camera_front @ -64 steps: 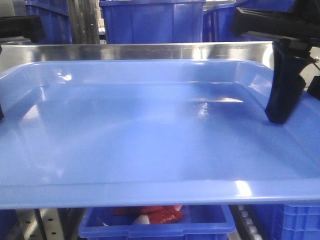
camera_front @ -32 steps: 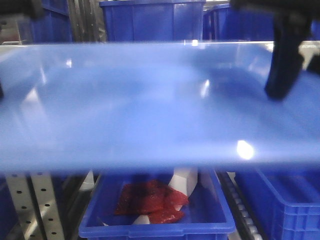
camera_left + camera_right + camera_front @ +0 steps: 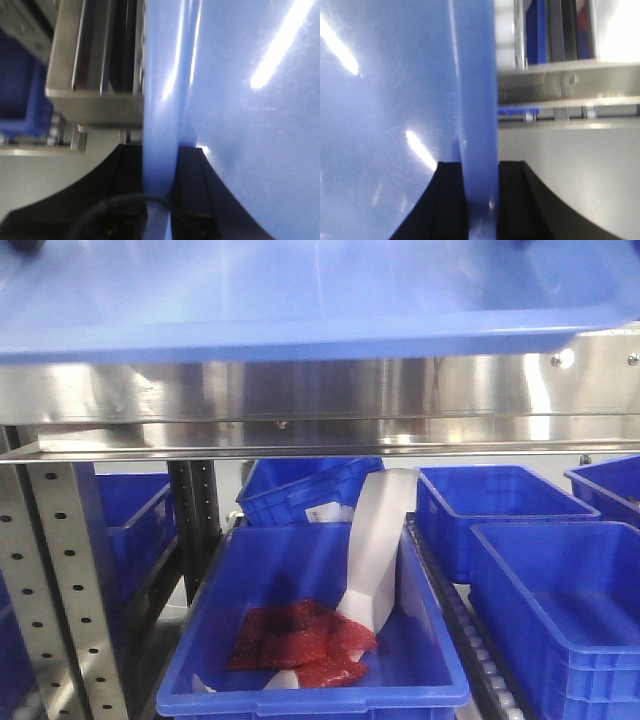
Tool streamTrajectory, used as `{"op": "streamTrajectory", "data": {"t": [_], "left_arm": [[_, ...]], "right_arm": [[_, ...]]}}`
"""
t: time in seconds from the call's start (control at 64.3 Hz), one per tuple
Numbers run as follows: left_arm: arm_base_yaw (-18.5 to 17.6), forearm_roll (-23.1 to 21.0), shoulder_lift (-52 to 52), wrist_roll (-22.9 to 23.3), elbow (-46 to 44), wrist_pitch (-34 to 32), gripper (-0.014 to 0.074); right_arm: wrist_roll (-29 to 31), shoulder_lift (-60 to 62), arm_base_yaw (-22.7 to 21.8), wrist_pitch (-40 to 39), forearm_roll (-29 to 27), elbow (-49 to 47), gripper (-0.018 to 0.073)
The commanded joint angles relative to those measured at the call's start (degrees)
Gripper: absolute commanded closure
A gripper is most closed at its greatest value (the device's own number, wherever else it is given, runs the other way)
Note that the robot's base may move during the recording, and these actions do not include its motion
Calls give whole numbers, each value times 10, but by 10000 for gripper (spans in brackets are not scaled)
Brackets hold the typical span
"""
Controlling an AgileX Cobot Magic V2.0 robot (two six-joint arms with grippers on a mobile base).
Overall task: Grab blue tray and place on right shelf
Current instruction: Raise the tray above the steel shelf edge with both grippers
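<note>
The blue tray (image 3: 300, 300) fills the top of the front view, held level just above the right shelf's (image 3: 300, 390) shiny steel front edge; whether it touches the shelf I cannot tell. In the left wrist view my left gripper (image 3: 161, 155) is shut on the blue tray's rim (image 3: 160, 100), with one black finger (image 3: 192, 185) inside the tray and one outside. The right wrist view shows my right gripper (image 3: 479, 167) shut on the opposite rim (image 3: 475, 90) in the same way. The steel shelf edge shows beyond both rims (image 3: 90, 75) (image 3: 560, 85).
Below the shelf, a deep blue bin (image 3: 310, 702) holds red packets (image 3: 300, 645) and a white scoop-like piece (image 3: 380, 540). More deep blue bins (image 3: 560, 590) stand right and behind on a roller rack (image 3: 480, 665). A perforated upright (image 3: 60, 580) stands at left.
The tray has gone from filling the front view to its top edge. The shelf's front edge and the bins below have come into sight. Both arms have almost left the front view.
</note>
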State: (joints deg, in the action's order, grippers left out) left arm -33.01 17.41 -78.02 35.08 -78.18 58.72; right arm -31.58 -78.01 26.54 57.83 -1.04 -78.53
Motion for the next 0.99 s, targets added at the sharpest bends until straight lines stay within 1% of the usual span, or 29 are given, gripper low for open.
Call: {"op": "streamTrajectory", "data": {"t": [0.0,0.047,0.155,0.249,0.389,0.528,0.699,0.793,0.87,0.979], "left_arm": [[-2,40,14,16,-20,-84,645],[-2,40,11,16,-20,-106,645],[5,39,-5,16,-21,-153,645],[22,28,-26,16,-33,-173,645],[45,30,-63,16,-79,-187,645],[62,31,-90,16,-126,-206,645],[85,31,-136,16,-181,-258,645],[94,31,-158,16,-197,-288,645],[100,31,-175,16,-198,-312,645],[109,30,-193,19,-198,-319,645]], "right_arm": [[40,10,-4,-66,-29,-25,411],[64,4,-5,-86,-29,-28,411],[88,-15,-5,-111,-29,-48,411],[88,-37,-9,-125,-29,-83,411],[88,-80,-32,-112,-30,-148,411],[88,-122,-45,-107,-30,-208,411],[88,-173,-69,-127,-30,-268,411],[91,-194,-75,-133,-29,-289,411],[109,-207,-78,-148,-29,-298,411],[118,-216,-81,-165,-29,-298,411]]}}
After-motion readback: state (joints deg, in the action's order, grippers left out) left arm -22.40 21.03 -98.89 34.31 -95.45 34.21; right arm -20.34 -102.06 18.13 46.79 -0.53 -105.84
